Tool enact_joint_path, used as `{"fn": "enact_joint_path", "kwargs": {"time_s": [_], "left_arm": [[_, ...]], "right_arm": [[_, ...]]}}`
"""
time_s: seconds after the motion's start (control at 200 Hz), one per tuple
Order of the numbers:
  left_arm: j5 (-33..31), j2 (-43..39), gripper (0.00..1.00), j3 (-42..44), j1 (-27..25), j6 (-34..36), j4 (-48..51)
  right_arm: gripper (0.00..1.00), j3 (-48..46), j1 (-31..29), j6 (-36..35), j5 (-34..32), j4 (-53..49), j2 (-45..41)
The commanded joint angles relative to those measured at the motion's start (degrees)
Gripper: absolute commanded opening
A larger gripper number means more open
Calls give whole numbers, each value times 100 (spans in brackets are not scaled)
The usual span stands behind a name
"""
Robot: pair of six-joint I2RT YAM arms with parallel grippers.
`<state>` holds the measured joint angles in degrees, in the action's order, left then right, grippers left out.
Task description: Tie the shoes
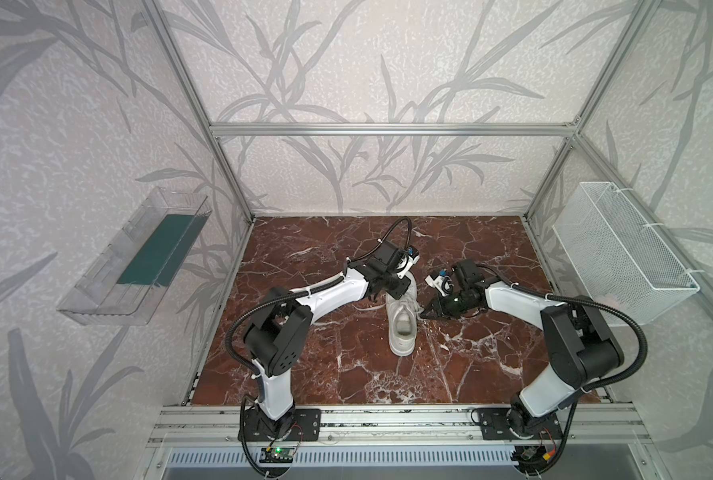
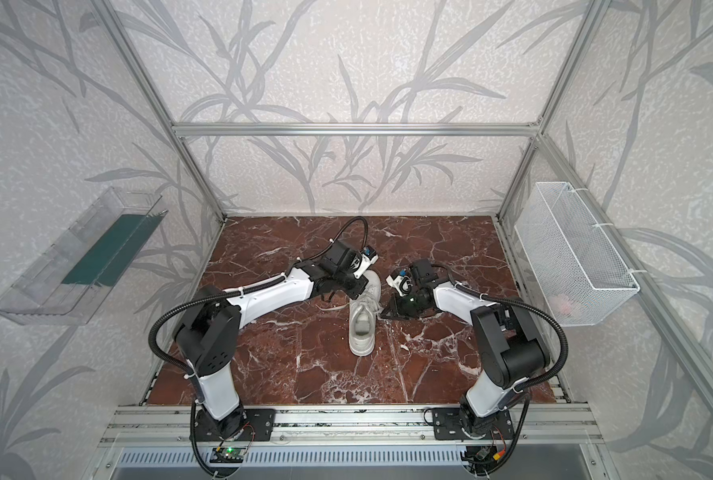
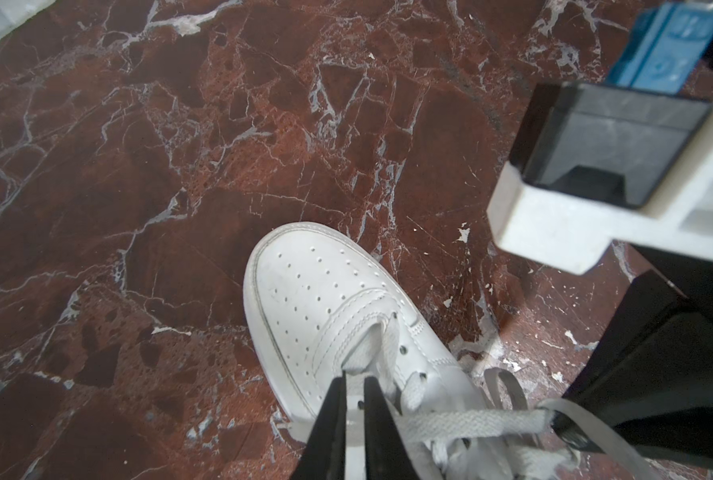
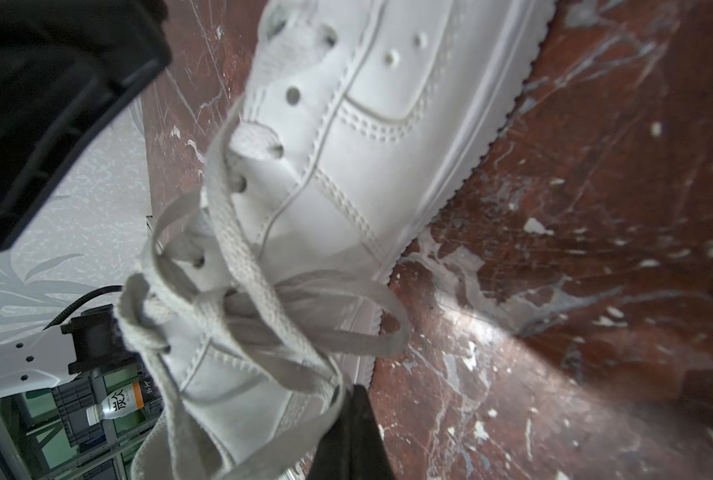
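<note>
You have the shoe point(image 1: 402, 328) between your two arms on the worktop point(image 1: 325, 249). Its lacing sits right under the left pincer point(image 3: 354, 376) and its side is just beside the tip of the right pincer point(image 4: 357, 390).

The right pincer is clamped on the laces point(image 4: 230, 249). One flat strand runs taut from the eyelets across to its tip, and a slack loop hangs just ahead of it against the sole. The left pincer's fingers point(image 3: 334, 415) stand a sliver apart above the lowest crossings. The white upper shows through the gap, and I cannot tell whether any lace is caught further back between them.

By the look of the crossed strands near the right pincer, you are mid-knot, with no bow yet formed.

Another lace end point(image 1: 367, 309) trails on the worktop, near the left pincer on the side away from the right one. The next move likely calls for the left pincer to take that end while the right holds tension. Pull gently, because the shoe is light and may slide or tip toward the right pincer.
</note>
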<state>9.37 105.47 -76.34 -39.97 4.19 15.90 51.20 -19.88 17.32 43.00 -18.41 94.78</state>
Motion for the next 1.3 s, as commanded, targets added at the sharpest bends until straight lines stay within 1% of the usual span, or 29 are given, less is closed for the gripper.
{"fn": "enact_joint_path", "kwargs": {"time_s": [0.0, 0.145, 0.255, 0.41, 0.6, 0.675, 0.725, 0.87, 0.93, 1.03, 1.045, 1.12, 1.22, 1.295], "left_arm": [[95, -275, 15, 5, 31, -57, 141], [304, -275, 17, -194, 43, -99, 306], [445, -407, 18, -174, 149, -333, 326], [632, -764, 20, 229, 302, -619, -237], [866, -1179, 23, 597, 525, -884, -586], [947, -1361, 27, 853, 606, -989, -856], [1110, -1412, 28, 952, 712, -1075, -1024], [1734, -1228, 30, 610, 1042, -1070, -663], [1902, -1234, 30, 613, 1146, -1111, -702], [1921, -1414, 31, 903, 1312, -1324, -1061], [1906, -1451, 31, 957, 1340, -1342, -1099], [1858, -1625, 31, 1200, 1432, -1426, -1273], [1931, -1757, 32, 1407, 1495, -1464, -1308], [2139, -1746, 33, 1446, 1503, -1482, -1297]], "right_arm": [[0, 22, -7, 14, -5, 253, -240], [0, 172, -7, 5, 9, 259, -643], [0, 331, -7, -33, 71, 253, -753], [0, 696, -16, -187, 172, 77, -455], [0, 1167, -42, -371, 212, -214, -188], [0, 1364, -59, -479, 310, -424, -89], [0, 1452, -93, -603, 316, -547, -52], [0, 1640, -233, -784, 261, -645, 34], [0, 1801, -290, -805, 275, -643, 125], [0, 2190, -437, -957, 313, -898, 269], [0, 2241, -472, -971, 325, -919, 413], [0, 2372, -592, -950, 433, -899, 567], [0, 2411, -664, -834, 502, -879, 680], [0, 2294, -700, -814, 521, -847, 697]]}}
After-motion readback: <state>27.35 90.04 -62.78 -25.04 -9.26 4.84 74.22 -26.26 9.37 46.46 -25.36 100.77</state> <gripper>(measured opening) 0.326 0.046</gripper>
